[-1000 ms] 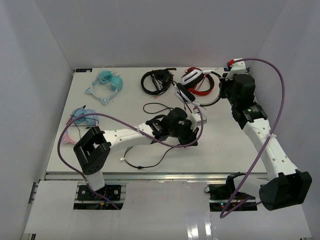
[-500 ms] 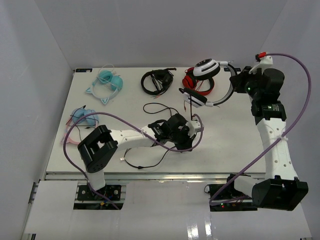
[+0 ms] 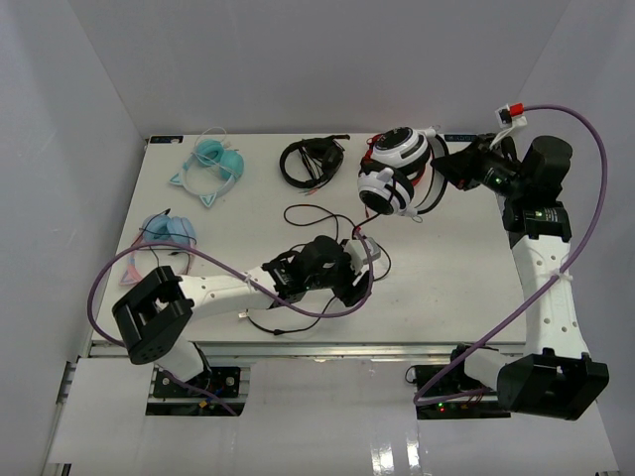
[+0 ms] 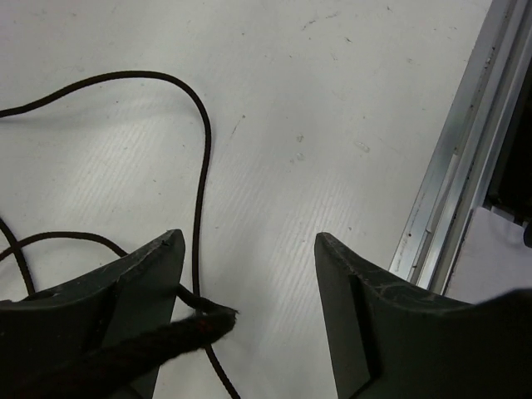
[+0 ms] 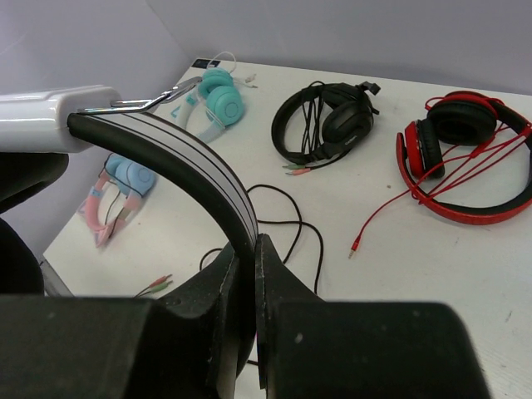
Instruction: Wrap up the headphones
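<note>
While the right tool (image 5: 253,249) is clamped tight on the black-lined white headband (image 5: 179,154), the white over-ear headphones with black ear pads (image 3: 395,171) hang in the air above the far right part of the white desk (image 3: 466,268). Their long thin black cable (image 4: 202,150) runs down to the desk and lies there in loose loops. The left tool (image 4: 248,241) sits low over the desk near the front edge, its fingers spread wide with the cable between them. The cable passes just beside the finger on the left of the wrist view. An all-black pair of headphones (image 5: 328,120) and a red-and-black pair (image 5: 465,154) lie flat at the back of the desk, and a teal pair (image 3: 210,164) lies further left.
</note>
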Available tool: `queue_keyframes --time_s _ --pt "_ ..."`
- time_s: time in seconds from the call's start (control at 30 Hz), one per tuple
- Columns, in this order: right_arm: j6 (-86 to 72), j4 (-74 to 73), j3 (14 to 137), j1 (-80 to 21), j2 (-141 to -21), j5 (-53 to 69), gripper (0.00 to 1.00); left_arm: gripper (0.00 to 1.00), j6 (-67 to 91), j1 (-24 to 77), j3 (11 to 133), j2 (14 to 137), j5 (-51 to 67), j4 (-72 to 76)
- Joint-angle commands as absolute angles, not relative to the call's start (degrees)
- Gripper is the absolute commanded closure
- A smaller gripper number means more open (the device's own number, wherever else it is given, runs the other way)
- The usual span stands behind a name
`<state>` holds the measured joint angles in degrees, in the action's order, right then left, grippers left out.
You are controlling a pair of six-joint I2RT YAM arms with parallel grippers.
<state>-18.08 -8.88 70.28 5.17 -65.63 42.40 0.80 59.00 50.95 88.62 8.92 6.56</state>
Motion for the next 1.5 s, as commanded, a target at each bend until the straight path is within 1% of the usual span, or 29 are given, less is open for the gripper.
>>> queue_keyframes --time_s 0.0,0.13,0.2,0.27,0.4,0.6,0.7,0.8,0.97,1.07,1.17,1.2,1.33,1.4,1.47 --pt "-22.96 -5.21 71.18 5.33 -63.37 45.58 0.92 0.23 0.18 58.89 48.25 85.83 7.03 10.89" --pt "-23.71 -7.43 74.21 5.66 -64.25 44.3 0.92 0.17 -1.86 58.89 44.35 82.92 7.75 14.96" --pt "-24.13 -8.12 75.68 5.92 -64.91 43.59 0.92 0.08 -3.01 58.9 41.48 80.32 9.01 17.4" --pt "-24.43 -9.42 76.82 6.15 -65.75 42.42 0.92 0.02 -4.24 58.97 39.18 77.47 10.92 19.07" --pt "-23.96 -11.08 77.26 6.32 -66.92 39.31 0.92 0.02 -6.86 59.05 36.92 73.06 13.95 19.05" --pt "-23.2 -11.98 76.48 6.33 -68.24 35.58 0.92 0.02 -9.94 59.57 37.98 70.37 19.0 12.99" --pt "-23.9 -12.04 76.11 6.33 -68.99 34.54 0.92 0.02 -11.43 60.12 39.9 72.24 22.06 8.44" --pt "-24.61 -12.3 76.11 6.33 -69.87 33.92 0.92 0.02 -14.23 60.56 47.47 79.99 25.84 -2.89" --pt "-24.56 -12.7 75.9 6.33 -69.79 32.77 0.92 0.02 -15.5 61.06 51.26 84.49 28.32 -4.71" --pt "-23.82 -13.03 75.74 6.38 -69.63 31.71 0.92 0.02 -14.78 61.26 51.87 83.72 27.33 -3.23" --pt "-23.26 -13.01 75.51 6.52 -69.35 31.51 0.92 0.02 -12.99 61.35 48.05 77.91 24.36 1.59" --pt "-23.08 -12.99 75.6 6.61 -69.34 31.83 0.92 0.02 -12.35 61.35 46.21 73.44 23.32 3.24" --pt "-21.64 -12.32 75.76 6.86 -69.35 35.41 0.92 0.02 -9.36 61.34 35.59 59.17 16.47 10.72" --pt "-20.9 -11.34 75.52 6.77 -69.18 38.32 0.92 0.02 -7.79 61.27 28.1 51.82 10.72 14.28" --pt "-21.08 -9.72 74.96 6.85 -68.88 40.71 0.92 0.02 -6.37 61.07 23.29 48.26 7.52 16.77"
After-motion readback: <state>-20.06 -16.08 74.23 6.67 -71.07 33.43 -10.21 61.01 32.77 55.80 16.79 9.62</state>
